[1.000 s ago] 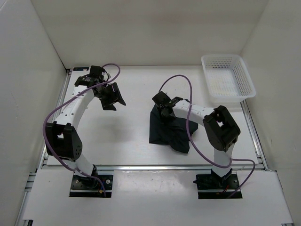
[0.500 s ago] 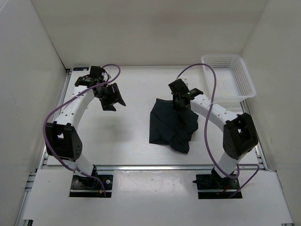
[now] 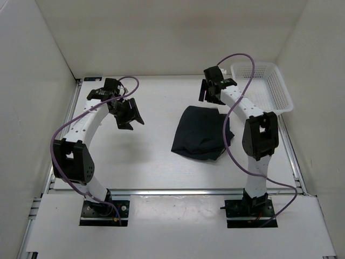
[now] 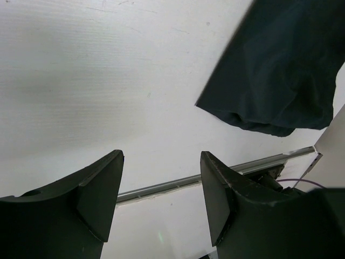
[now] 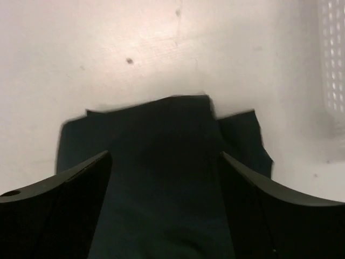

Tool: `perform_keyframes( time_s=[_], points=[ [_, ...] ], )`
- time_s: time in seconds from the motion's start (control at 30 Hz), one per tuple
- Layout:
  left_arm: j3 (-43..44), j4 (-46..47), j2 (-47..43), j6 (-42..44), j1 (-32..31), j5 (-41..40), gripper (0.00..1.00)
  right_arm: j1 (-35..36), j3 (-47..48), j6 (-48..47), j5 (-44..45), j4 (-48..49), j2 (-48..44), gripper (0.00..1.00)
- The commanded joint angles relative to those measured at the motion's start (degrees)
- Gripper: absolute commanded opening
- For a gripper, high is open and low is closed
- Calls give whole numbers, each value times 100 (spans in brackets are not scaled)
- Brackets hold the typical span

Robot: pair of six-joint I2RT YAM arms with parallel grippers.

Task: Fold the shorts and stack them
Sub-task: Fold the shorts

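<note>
A pair of dark navy shorts (image 3: 200, 133) lies folded on the white table, right of centre. The left wrist view has the shorts (image 4: 280, 70) at its upper right, and the right wrist view looks down on the shorts (image 5: 161, 178) from just above. My right gripper (image 3: 211, 91) is open, with nothing between its fingers, and it hovers over the far edge of the cloth. Well left of the shorts, my left gripper (image 3: 129, 113) hangs open and empty over bare table.
A white plastic basket (image 3: 261, 89) stands at the back right corner, close to the right arm. Purple cables loop above both arms. Metal rails run along the table's front edge (image 3: 172, 191) and its sides.
My right gripper carried a part of the shorts toward the far side, then opened and let go. The cloth now lies flatter in a neater fold. The left arm has not moved.
</note>
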Motion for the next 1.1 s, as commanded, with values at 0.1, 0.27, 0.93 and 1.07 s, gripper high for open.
perform_keyframes(
  time_s=[0.1, 0.27, 0.93, 1.07],
  points=[
    [-80, 171, -24, 109, -36, 178, 70, 96, -913, 288, 296, -212, -968, 84],
    [86, 400, 274, -136, -484, 231, 70, 158, -2704, 499, 243, -80, -2480, 62],
    [1370, 629, 2902, -796, -2278, 82, 76, 158, -5143, 1449, -1304, -185, -4556, 58],
    [1124, 681, 2841, -849, -2384, -32, 74, 158, -5143, 1449, -1357, -185, -4504, 57]
  ],
)
